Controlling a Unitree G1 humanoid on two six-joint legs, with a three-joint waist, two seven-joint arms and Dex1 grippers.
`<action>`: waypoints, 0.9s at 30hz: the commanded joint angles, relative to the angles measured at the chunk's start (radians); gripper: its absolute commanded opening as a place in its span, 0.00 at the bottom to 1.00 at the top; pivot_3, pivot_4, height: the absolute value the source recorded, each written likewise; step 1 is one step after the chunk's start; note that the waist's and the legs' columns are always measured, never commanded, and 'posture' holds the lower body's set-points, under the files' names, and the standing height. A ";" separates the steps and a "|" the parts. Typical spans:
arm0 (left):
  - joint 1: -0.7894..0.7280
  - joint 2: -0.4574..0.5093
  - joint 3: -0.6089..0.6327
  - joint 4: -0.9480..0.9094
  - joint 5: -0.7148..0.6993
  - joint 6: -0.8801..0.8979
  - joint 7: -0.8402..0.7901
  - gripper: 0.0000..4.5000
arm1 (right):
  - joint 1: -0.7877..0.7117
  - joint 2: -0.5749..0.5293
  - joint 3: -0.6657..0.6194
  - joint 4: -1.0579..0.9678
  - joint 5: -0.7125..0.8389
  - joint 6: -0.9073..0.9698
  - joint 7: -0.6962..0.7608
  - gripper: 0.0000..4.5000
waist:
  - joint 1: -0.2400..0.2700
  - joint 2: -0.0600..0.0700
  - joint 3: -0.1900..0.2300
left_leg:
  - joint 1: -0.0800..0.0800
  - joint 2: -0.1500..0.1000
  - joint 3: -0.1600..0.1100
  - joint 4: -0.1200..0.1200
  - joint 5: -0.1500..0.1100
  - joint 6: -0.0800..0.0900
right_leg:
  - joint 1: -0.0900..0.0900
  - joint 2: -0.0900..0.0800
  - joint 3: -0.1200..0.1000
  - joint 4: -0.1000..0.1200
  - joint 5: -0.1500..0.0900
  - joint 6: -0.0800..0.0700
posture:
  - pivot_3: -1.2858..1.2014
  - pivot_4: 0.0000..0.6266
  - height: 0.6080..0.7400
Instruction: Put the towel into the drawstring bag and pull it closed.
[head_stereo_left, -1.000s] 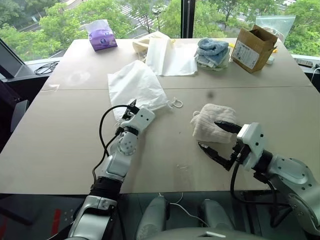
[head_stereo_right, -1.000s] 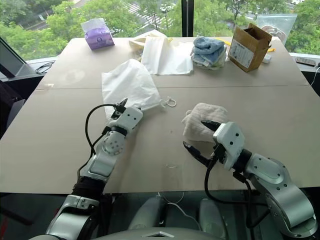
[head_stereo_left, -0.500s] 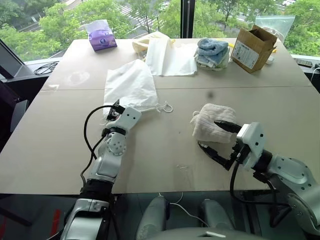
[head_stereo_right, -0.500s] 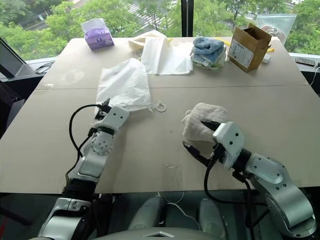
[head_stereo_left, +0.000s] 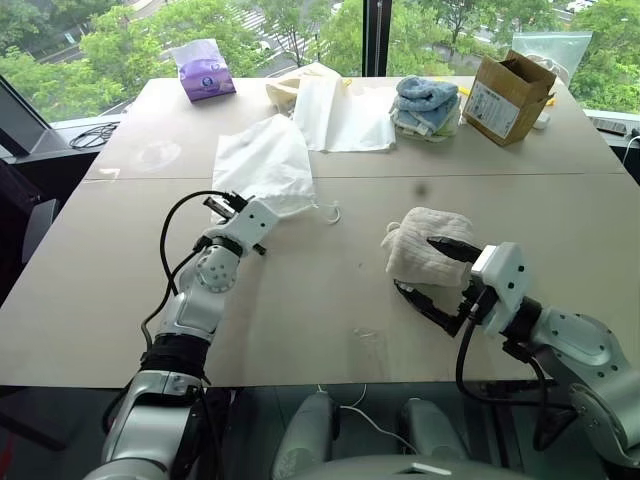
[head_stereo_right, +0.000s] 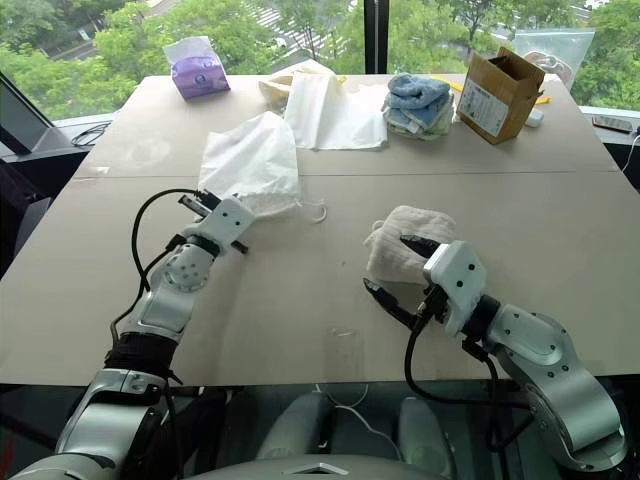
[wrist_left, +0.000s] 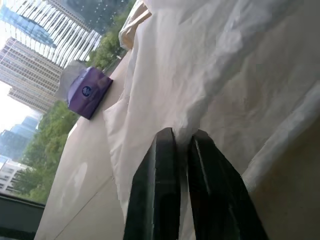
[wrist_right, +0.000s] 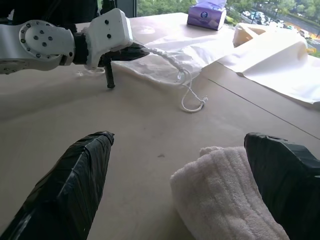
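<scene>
The drawstring bag (head_stereo_left: 265, 165), thin white fabric, lies on the table's left half with its cord (head_stereo_left: 325, 212) looping out toward the middle. My left gripper (head_stereo_left: 268, 207) is shut on the bag's near edge; in the left wrist view its fingers (wrist_left: 167, 150) pinch the fabric. The towel (head_stereo_left: 420, 245), a cream fluffy lump, sits right of centre. My right gripper (head_stereo_left: 415, 266) stands open at the towel's near side, one finger over it and one beside it, and the towel (wrist_right: 225, 190) lies between its fingers (wrist_right: 80, 170).
Along the far edge stand a purple tissue pack (head_stereo_left: 205, 75), a flat white bag (head_stereo_left: 340, 115), stacked blue and pale cloths (head_stereo_left: 425, 105) and an open cardboard box (head_stereo_left: 510, 95). Bare tabletop (head_stereo_left: 350, 290) lies between the two arms.
My left gripper has moved left and a little away, and has shut on the bag's edge. The bag and its cord shifted left with it. The right arm stayed still.
</scene>
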 joint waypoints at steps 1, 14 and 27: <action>-0.026 0.022 0.005 -0.081 -0.035 0.044 -0.078 0.01 | -0.009 0.007 0.002 -0.018 0.000 -0.026 0.001 1.00 | -0.001 0.000 0.000 | 0.000 0.000 0.000 0.000 0.000 0.000 | 0.000 0.000 0.000 0.000 0.000 0.000 | 0.52 0.24 1.00; -0.295 0.082 -0.004 -0.257 -0.195 0.514 -0.473 0.01 | -0.095 0.161 -0.177 0.070 0.186 0.151 -0.183 1.00 | -0.005 -0.003 0.002 | 0.000 -0.001 -0.001 0.002 0.001 -0.002 | -0.001 0.000 0.000 0.004 0.000 0.000 | 0.52 0.24 1.00; -0.452 0.114 -0.033 -0.243 -0.240 0.709 -0.556 0.01 | -0.158 0.332 -0.454 0.339 0.691 0.504 -0.566 1.00 | -0.022 -0.003 0.003 | -0.001 -0.001 0.003 0.001 0.000 0.000 | -0.006 0.000 0.005 0.009 0.000 0.000 | 0.52 0.24 1.00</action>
